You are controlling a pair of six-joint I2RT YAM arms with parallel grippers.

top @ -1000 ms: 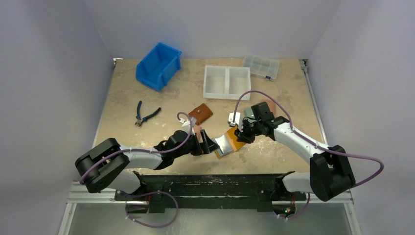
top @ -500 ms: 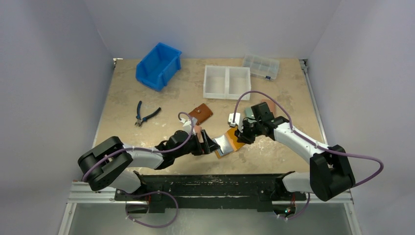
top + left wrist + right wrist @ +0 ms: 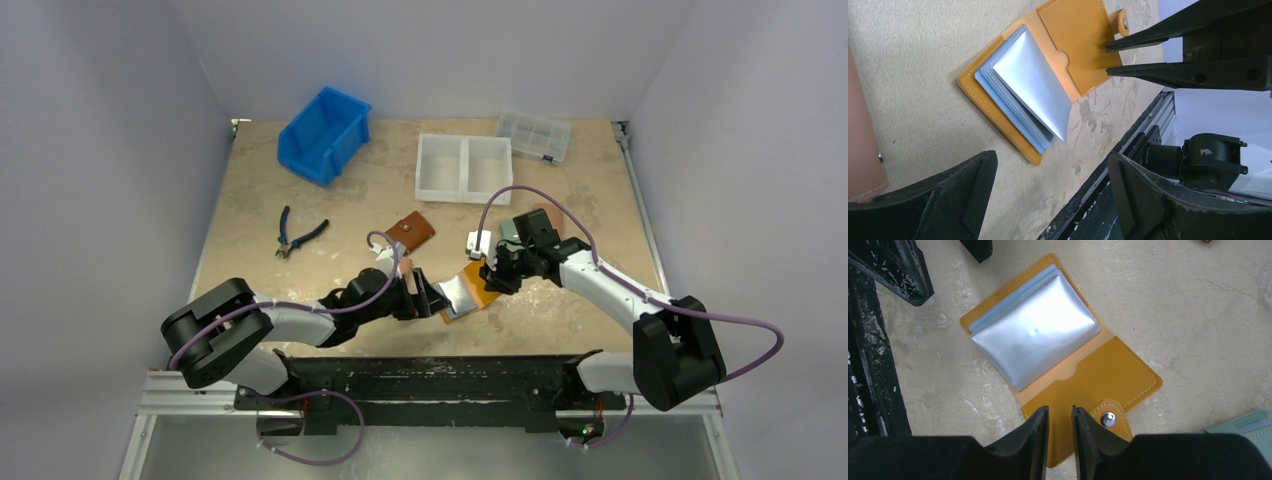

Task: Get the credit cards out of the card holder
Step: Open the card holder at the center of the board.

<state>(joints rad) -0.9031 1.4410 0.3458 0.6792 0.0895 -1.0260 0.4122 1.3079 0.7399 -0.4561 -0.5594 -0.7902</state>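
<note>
Right gripper [image 3: 1060, 411], barely parted, should hold the card holder [image 3: 1108, 370] flat; left gripper [image 3: 1050, 159], spread wide, approaches the top sleeve [image 3: 1030, 85] squarely

"Is anything moving?"

"Only the left arm [image 3: 300, 322]. Its shoulder end is swinging a little nearer the card holder [image 3: 470, 290], and the elbow is edging the same way."

"And the left claw [image 3: 432, 297]?"

"It is barely creeping in toward the card holder's left side, low over the tabletop [image 3: 300, 200]. The shift is too slight to tell more than that."

"So the arm is folding up behind it?"

"Slightly, yes, it is bunching toward the card holder."
</note>
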